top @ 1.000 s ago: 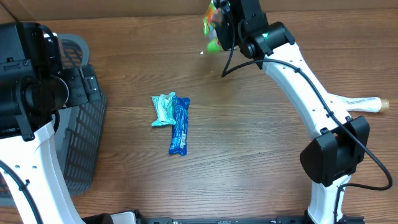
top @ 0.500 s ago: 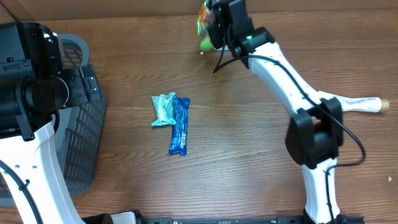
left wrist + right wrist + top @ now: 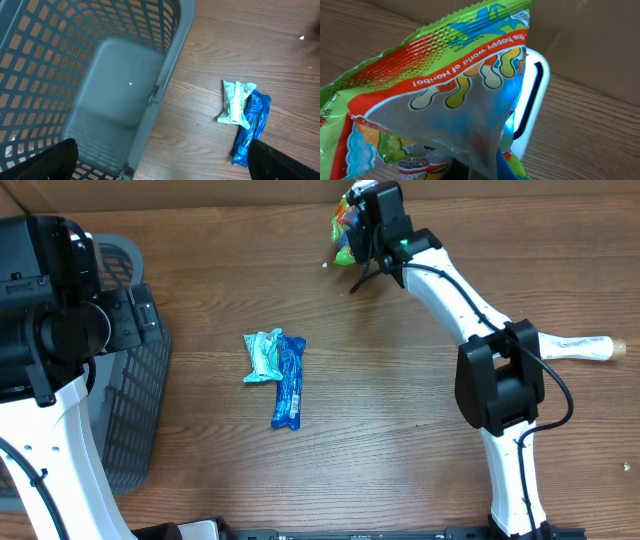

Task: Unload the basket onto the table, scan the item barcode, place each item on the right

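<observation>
Our right hand (image 3: 368,225) is clamping shut on the bag (image 3: 445,115), a crinkly, glossy pouch with a serrated top edge, green and red print and a clear window. We are holding it at the far edge of the wood-grain surface (image 3: 400,430). Only the right wrist view is showing the scanner (image 3: 534,95), smooth, white and rounded with a dark slot, just behind the bag. Our left hand (image 3: 162,162) is hanging wide open above the grey plastic lattice basket (image 3: 175,55). A blue packet (image 3: 289,385) and a pale green packet (image 3: 262,356), both flat, are lying touching mid-surface.
</observation>
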`<state>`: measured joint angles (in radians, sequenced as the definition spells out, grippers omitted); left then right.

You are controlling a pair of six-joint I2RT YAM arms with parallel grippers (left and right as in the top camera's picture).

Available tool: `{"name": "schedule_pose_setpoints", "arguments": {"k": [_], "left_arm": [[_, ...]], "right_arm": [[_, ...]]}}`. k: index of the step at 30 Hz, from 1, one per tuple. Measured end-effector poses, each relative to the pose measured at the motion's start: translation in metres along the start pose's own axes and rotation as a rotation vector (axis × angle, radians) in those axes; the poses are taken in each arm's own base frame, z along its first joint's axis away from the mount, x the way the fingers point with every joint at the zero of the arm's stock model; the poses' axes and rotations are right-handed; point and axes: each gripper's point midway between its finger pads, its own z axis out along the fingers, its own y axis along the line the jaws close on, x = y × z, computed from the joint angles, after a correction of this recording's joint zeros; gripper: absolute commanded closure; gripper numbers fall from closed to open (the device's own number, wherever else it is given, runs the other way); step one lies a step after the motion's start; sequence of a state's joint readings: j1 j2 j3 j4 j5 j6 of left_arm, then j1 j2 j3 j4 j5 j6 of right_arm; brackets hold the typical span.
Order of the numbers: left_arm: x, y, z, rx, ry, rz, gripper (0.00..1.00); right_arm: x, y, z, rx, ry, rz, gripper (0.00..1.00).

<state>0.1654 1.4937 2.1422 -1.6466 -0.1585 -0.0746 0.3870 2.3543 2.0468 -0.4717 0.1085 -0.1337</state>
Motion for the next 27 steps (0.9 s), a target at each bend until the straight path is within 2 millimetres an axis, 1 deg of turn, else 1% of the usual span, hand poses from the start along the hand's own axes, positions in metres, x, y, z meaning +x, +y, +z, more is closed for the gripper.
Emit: {"name": "schedule_pose_setpoints", "arguments": {"k": [6,12,15,18,20,27], "left_arm": [[0.0,0.0,0.0,0.0,0.0,0.0,0.0],[0.0,0.0,0.0,0.0,0.0,0.0,0.0],[0.0,0.0,0.0,0.0,0.0,0.0,0.0],[0.0,0.0,0.0,0.0,0.0,0.0,0.0],[0.0,0.0,0.0,0.0,0.0,0.0,0.0],[0.0,0.0,0.0,0.0,0.0,0.0,0.0]], "right_arm": [[0.001,0.0,0.002,0.0,-0.002,0.003,0.96],[0.006,0.0,0.005,0.007,0.013,0.014,0.97],[0.017,0.0,0.004,0.009,0.061,0.025,0.96],[0.036,0.001,0.001,0.004,0.141,0.04,0.97],[0.041,0.002,-0.002,0.0,0.175,0.055,0.96],[0.032,0.003,-0.007,-0.007,0.163,0.105,0.96]]}}
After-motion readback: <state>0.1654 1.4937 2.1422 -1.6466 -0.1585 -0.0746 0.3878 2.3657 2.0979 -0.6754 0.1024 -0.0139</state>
